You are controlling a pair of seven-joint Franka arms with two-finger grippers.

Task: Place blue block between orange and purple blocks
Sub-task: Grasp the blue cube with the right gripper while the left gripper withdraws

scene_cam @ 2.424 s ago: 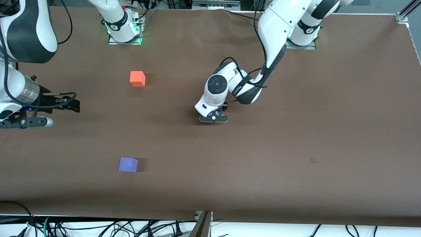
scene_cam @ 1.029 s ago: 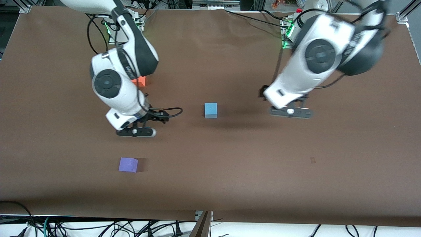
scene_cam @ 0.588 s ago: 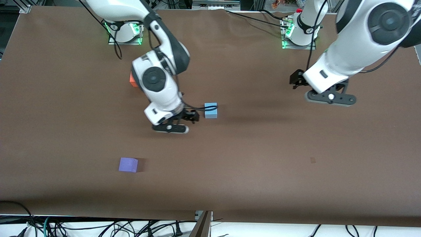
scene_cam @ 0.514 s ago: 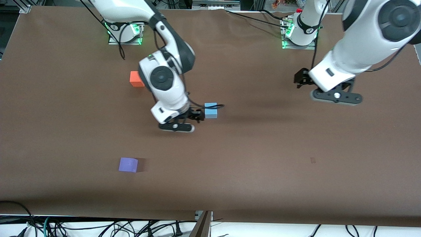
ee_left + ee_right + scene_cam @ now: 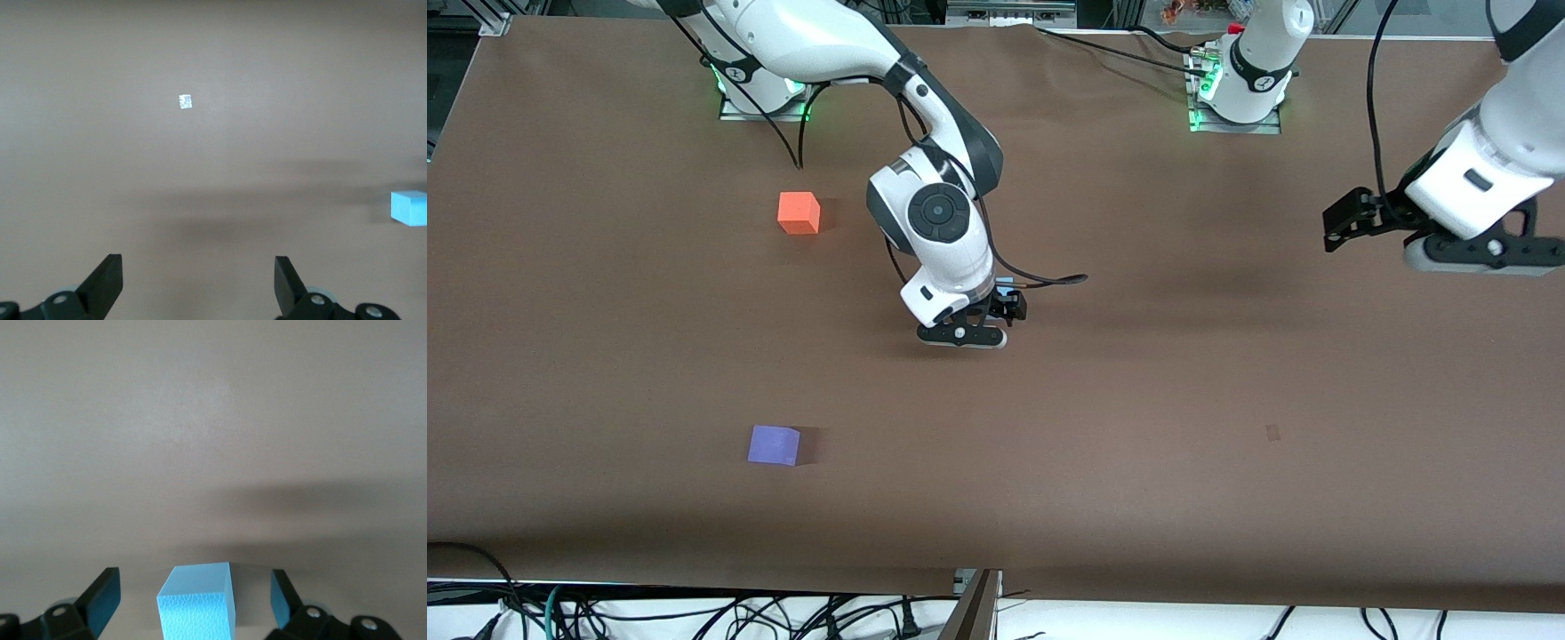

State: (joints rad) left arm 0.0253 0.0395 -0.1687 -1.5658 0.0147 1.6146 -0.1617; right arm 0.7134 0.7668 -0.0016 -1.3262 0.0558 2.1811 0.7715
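The blue block (image 5: 197,603) stands on the brown table below the fingers of my right gripper (image 5: 192,595), which is open with a gap on each side of the block. In the front view the right gripper (image 5: 967,332) is over the block and hides it. The block also shows in the left wrist view (image 5: 408,208). The orange block (image 5: 799,213) lies toward the robots' bases, and the purple block (image 5: 774,445) lies nearer the front camera, both toward the right arm's end. My left gripper (image 5: 1469,256) is open and empty (image 5: 198,285), up over the left arm's end.
A small dark mark (image 5: 1272,433) lies on the table toward the left arm's end. The two arm bases (image 5: 1236,84) stand along the table's edge farthest from the front camera. Cables hang below the edge nearest the front camera.
The left gripper let go of the blue block and pulled away to its end of the table. The right gripper crossed from its end and now stands over the blue block.
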